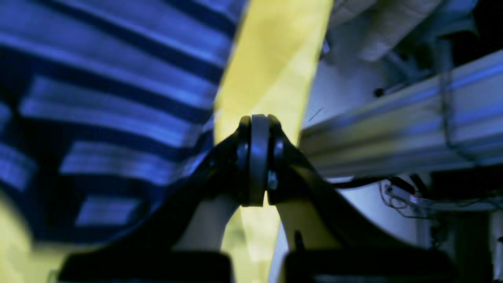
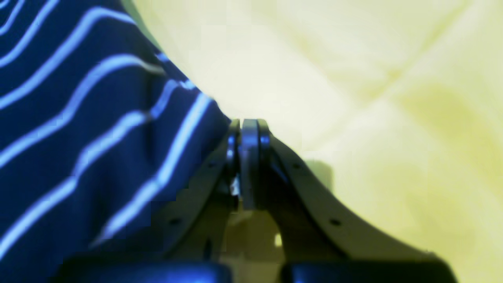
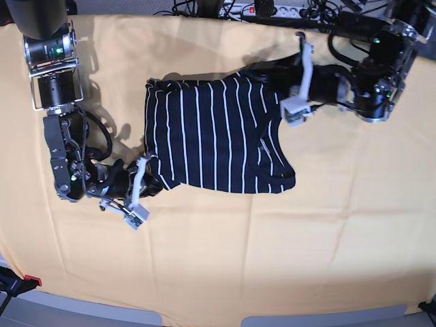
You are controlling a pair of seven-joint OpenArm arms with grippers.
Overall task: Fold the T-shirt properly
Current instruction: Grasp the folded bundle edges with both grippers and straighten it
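Two grippers are closed and empty near opposite corners of the T-shirt (image 3: 214, 133), so there is no diagonal hold to carry one side over for a fold. The right gripper (image 2: 248, 135) has its jaws pressed together on nothing above the hem corner, the striped cloth bunching beside it. The left gripper (image 1: 258, 129) is likewise shut on nothing, up beside the far shoulder edge. Between them the shirt lies mostly flat on the yellow tablecloth (image 3: 272, 259).
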